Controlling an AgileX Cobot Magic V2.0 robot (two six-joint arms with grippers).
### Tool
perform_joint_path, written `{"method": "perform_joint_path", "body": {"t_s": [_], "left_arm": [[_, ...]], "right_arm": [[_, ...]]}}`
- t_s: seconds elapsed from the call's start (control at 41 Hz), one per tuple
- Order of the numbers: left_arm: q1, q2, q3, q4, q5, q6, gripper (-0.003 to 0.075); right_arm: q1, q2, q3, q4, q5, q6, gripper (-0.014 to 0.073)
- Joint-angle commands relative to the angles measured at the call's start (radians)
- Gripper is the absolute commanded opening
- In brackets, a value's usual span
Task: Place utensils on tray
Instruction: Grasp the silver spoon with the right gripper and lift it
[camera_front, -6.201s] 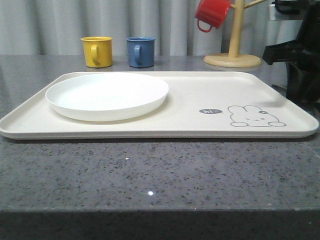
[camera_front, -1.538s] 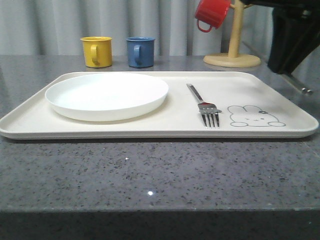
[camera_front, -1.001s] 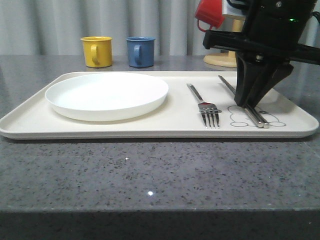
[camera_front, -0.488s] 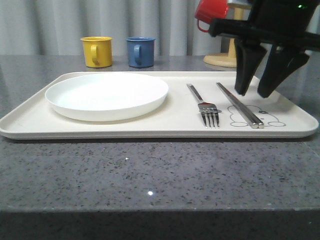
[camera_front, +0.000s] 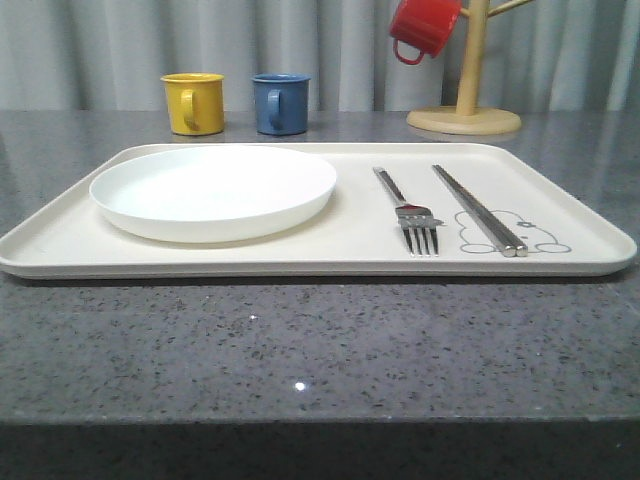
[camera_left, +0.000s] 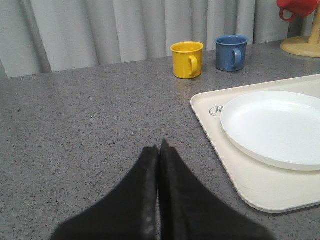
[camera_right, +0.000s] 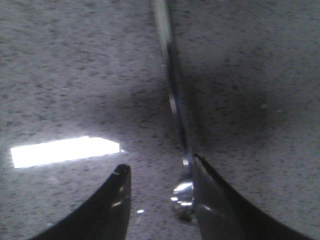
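Lying lengthwise on the tray (camera_front: 300, 258), fork (camera_front: 408, 212) tines nearest, chopsticks (camera_front: 478, 209) parallel, left claw (camera_left: 159, 150) pressed together, right claw (camera_right: 159, 180) spread.

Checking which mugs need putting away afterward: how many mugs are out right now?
3. The yellow mug and blue mug stand side by side on the counter behind the tray; the red mug hangs on the wooden stand.

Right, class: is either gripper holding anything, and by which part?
Nothing is held. The left gripper is shut and empty; the right gripper has open jaws still above a slim metal utensil lying on the counter.
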Motion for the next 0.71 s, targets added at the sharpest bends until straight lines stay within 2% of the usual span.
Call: {"method": "perform_joint_path", "body": {"t_s": [0.0, 0.562, 0.684], "left_arm": [[-0.001, 0.012, -0.029, -0.009, -0.083, -0.006, -0.0018], [-0.001, 0.012, -0.029, -0.009, -0.083, -0.006, -0.0018], [-0.001, 0.012, -0.029, -0.009, -0.083, -0.006, -0.0018]], "right_arm": [[-0.054, -0.019, -0.028, -0.012, -0.011, -0.057, 0.0331], [-0.075, 0.118, -0.028, 0.017, -0.055, -0.077, 0.0323], [-0.075, 0.119, -0.028, 0.024, -0.053, -0.077, 0.02]]}}
